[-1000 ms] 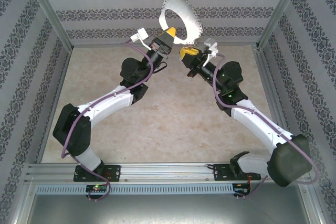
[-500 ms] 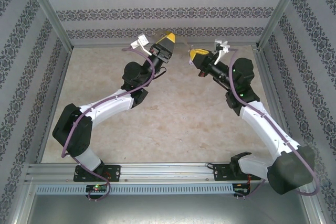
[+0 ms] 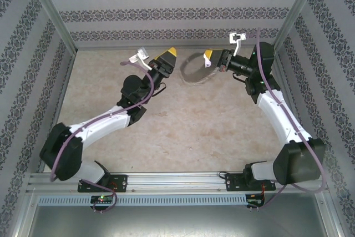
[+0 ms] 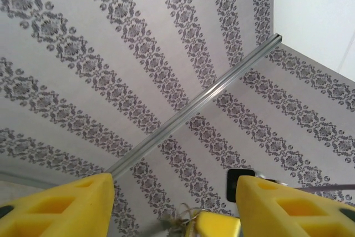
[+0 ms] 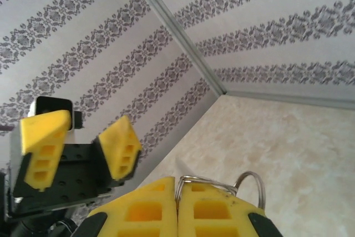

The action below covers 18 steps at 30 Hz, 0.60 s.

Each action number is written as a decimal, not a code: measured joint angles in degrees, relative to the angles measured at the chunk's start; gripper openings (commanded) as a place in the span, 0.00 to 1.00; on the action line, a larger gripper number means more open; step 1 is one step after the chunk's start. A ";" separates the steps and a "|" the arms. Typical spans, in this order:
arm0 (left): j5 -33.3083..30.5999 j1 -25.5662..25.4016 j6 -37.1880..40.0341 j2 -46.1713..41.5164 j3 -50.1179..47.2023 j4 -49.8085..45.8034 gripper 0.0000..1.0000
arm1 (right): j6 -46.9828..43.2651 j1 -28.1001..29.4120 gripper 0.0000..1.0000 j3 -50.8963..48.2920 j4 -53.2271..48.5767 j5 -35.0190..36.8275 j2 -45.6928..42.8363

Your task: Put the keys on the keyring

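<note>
Risks first: R gripper (image 3: 208, 57) has its fingers pressed together on just a short bit of wire at the edge of the keyring (image 5: 249, 174). The big hoop hangs off to one side w/ plenty of leverage. A quick swing or a bump could twist it in the pinch or drop it onto the table (image 3: 166, 131).

L gripper (image 3: 169, 56) is spread wide w/ nothing between its fingers, aimed at the hoop from close by. Closing off-line would prob. snag the small wire loops, not the rim. Can't make out any key.

Keyring sits b/w the two grippers, toward the back of the table. From overhead it reads as a blurred oval, long axis approx. L–R, free end toward the L gripper. Exact tilt: can't tell.
</note>
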 measured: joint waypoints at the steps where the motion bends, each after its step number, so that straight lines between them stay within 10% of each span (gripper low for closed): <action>1: -0.37 0.00 0.81 -1.75 -0.50 -1.40 0.63 | 0.17 -0.24 0.00 0.66 -0.26 -1.46 0.85; 18: 8.76 3.87 31.52 -5.75 19.52 -41.20 0.70 | -0.50 -0.61 0.00 9.29 -1.42 -25.46 8.02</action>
